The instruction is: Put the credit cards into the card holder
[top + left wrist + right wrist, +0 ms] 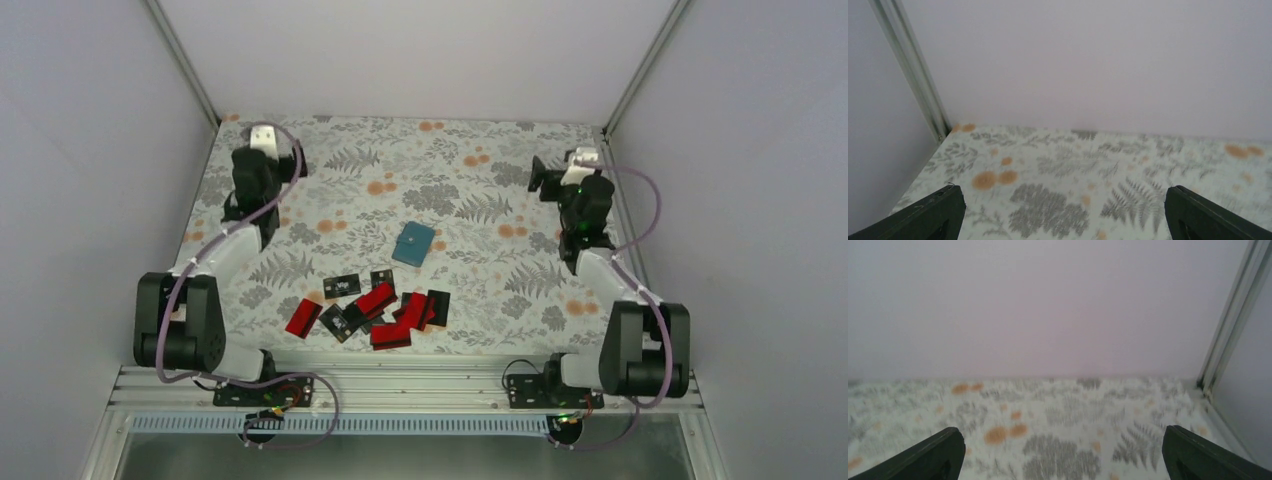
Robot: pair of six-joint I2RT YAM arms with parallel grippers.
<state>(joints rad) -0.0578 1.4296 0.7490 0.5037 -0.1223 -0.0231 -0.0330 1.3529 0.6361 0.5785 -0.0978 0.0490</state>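
In the top view the teal card holder [413,243] lies closed in the middle of the table. A loose heap of red and black credit cards [372,308] lies nearer the front edge, some overlapping. My left gripper [263,137] is at the far left back of the table, well away from both. My right gripper [560,165] is at the far right back. Both wrist views show wide-apart black fingertips [930,210] [928,452] over bare cloth, with nothing between them. Cards and holder are out of both wrist views.
A cloth with a fern and orange flower print [470,170] covers the table. White walls and metal corner posts [913,75] [1233,320] close in the back and sides. A metal rail [400,385] runs along the front edge.
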